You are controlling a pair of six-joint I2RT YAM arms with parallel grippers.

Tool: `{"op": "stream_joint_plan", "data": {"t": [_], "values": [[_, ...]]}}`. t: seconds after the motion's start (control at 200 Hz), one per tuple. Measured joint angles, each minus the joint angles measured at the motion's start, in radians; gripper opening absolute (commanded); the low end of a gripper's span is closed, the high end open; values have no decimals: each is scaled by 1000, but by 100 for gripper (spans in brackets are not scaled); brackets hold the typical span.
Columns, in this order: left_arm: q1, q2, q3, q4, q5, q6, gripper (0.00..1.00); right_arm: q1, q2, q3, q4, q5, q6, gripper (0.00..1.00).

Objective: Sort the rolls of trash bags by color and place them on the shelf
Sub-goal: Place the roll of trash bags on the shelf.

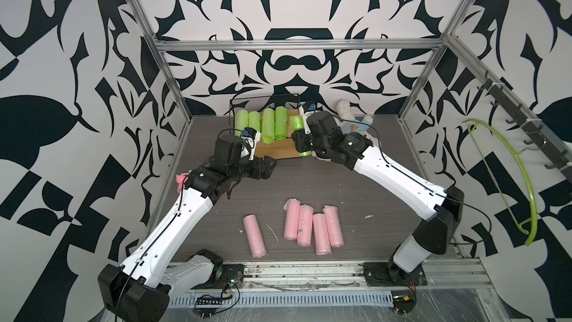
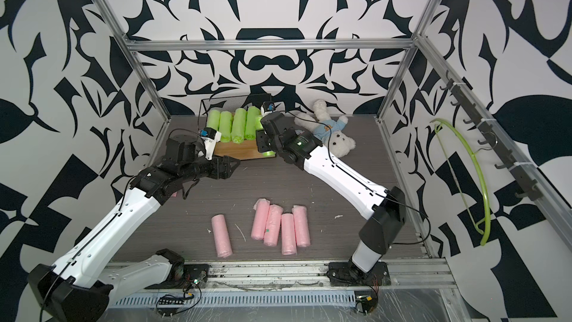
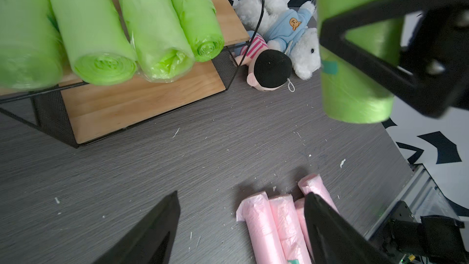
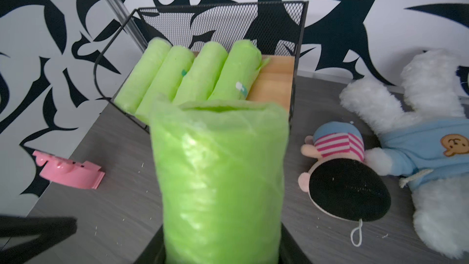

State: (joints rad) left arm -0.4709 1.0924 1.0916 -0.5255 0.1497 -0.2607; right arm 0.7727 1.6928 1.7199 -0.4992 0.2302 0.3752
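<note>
Several lime green rolls (image 1: pixel 266 123) lie side by side on the top board of the shelf (image 1: pixel 275 151), which stands at the back of the table. My right gripper (image 1: pixel 299 144) is shut on one more green roll (image 4: pixel 220 173), holding it just off the shelf's right end. In the left wrist view this held roll (image 3: pixel 355 92) hangs above the table. Several pale pink rolls (image 1: pixel 312 227) lie clustered near the front edge, with a single pink roll (image 1: pixel 254 236) apart on their left. My left gripper (image 3: pixel 241 194) stands open and empty in front of the shelf.
A white teddy bear in a blue shirt (image 1: pixel 353 127) and a small doll (image 3: pixel 269 72) lie right of the shelf. A pink plastic object (image 4: pixel 68 171) sits by the left wall. A green hanger (image 1: pixel 507 175) hangs from the hook rail on the right.
</note>
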Motion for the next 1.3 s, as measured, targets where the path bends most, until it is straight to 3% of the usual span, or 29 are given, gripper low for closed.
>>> {"op": "stream_joint_plan", "data": {"t": [0.49,0.875,1.3], "values": [[0,-14,17,-19,-8,-4,84,-79,330,369,-40,97,10,48],[0,-28,23,-26,-8,-5,84,-83,485,492,-59,116,38,50],[0,-45,23,-26,-7,-9,84,-85,556,586,-80,145,53,60]]}}
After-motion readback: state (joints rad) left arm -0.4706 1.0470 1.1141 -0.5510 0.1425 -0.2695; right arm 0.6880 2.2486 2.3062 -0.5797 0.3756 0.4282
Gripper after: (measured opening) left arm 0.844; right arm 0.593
